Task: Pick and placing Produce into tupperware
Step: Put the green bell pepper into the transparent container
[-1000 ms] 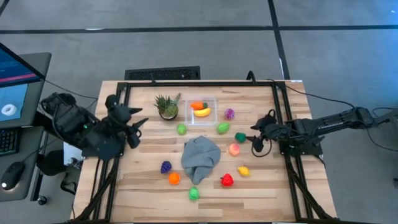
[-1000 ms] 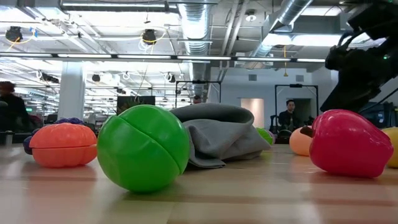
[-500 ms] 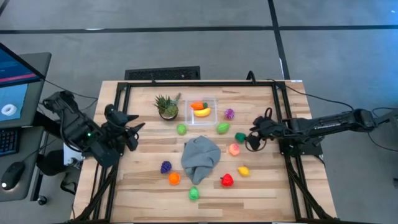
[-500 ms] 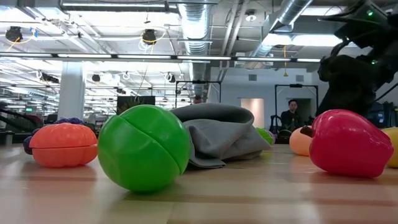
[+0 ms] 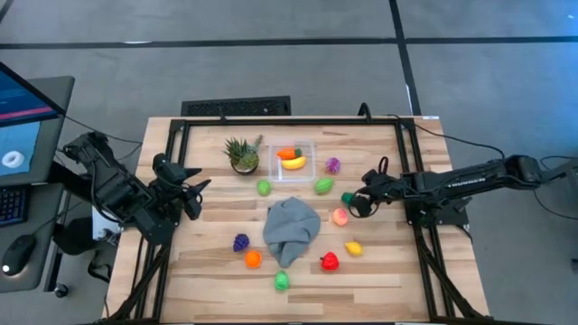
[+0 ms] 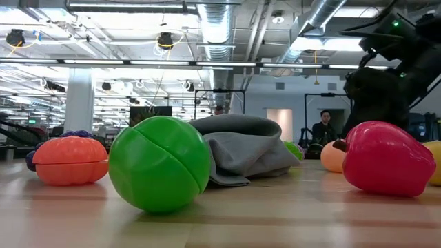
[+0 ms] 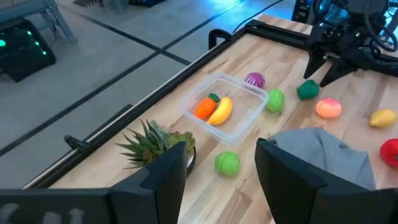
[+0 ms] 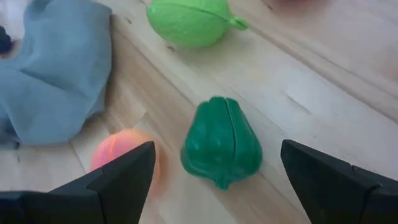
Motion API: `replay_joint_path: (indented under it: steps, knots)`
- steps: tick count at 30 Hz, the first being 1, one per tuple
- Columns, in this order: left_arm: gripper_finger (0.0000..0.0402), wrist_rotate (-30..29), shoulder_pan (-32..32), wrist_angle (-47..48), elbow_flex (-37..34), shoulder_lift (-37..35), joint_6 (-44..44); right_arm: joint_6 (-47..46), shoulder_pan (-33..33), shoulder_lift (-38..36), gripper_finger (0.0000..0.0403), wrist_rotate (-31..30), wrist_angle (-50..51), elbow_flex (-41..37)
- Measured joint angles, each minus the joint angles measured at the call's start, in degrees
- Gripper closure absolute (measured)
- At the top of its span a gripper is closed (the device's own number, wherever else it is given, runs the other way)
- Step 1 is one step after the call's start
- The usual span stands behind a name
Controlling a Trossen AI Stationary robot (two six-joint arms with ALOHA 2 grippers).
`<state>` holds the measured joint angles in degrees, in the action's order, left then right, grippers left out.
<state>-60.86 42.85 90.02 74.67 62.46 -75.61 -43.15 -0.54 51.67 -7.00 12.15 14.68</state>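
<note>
The clear tupperware (image 5: 295,160) stands at the table's far middle with an orange carrot (image 7: 204,106) and a yellow banana (image 7: 221,111) inside. Loose produce lies around it. A dark green pepper (image 8: 221,146) rests on its side on the wood. My right gripper (image 8: 214,186) is open just to the pepper's right (image 5: 354,203), one finger on each side of it and short of it, touching nothing. My left gripper (image 7: 221,180) hangs open above the table's left side (image 5: 190,191), with nothing between its fingers.
A grey cloth (image 5: 291,226) lies crumpled mid-table, a potted plant (image 5: 242,155) stands left of the tupperware. A peach piece (image 5: 340,217), a light green piece (image 5: 323,186) and a purple piece (image 5: 333,165) lie close to the pepper. Red, yellow, orange, green and grape pieces lie along the near side.
My right gripper has moved toward the table's left and down a little, closing in on the dark green pepper. My left arm has sunk lower over the table's left side and its wrist has rolled. No produce has moved.
</note>
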Motion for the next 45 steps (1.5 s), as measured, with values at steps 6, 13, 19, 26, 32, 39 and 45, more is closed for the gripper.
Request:
replay_joint_path:
  steps: [6,13,19,26,32,39,45]
  knots:
    - [0.0221,0.00,0.00,0.00,0.00,0.00,-0.01,-1.13,0.00,3.65,0.0033,0.02,-2.59,0.00]
    - [0.0221,0.12,0.00,-0.73,0.00,0.00,0.51,-4.07,0.00,7.66,0.0033,0.90,-3.88,0.00]
    - [0.0221,0.20,0.00,-0.81,0.00,0.00,0.74,-5.01,0.00,10.50,0.0033,0.96,-8.05,0.00]
    - [0.0221,0.68,0.00,-0.81,0.00,0.00,0.75,-6.34,0.00,13.31,0.0033,0.59,-9.23,0.20]
    - [0.0221,0.76,0.00,-0.81,0.00,0.00,0.77,-6.41,0.00,13.96,0.0044,0.09,-10.57,0.16]
    - [0.0221,0.76,0.00,-0.79,0.00,0.00,0.98,-6.43,0.00,14.00,0.0088,-0.30,-10.46,0.05]
    - [0.0221,0.74,0.00,-0.79,0.00,0.00,1.01,-6.47,0.00,14.04,0.0115,-0.48,-10.37,0.02]
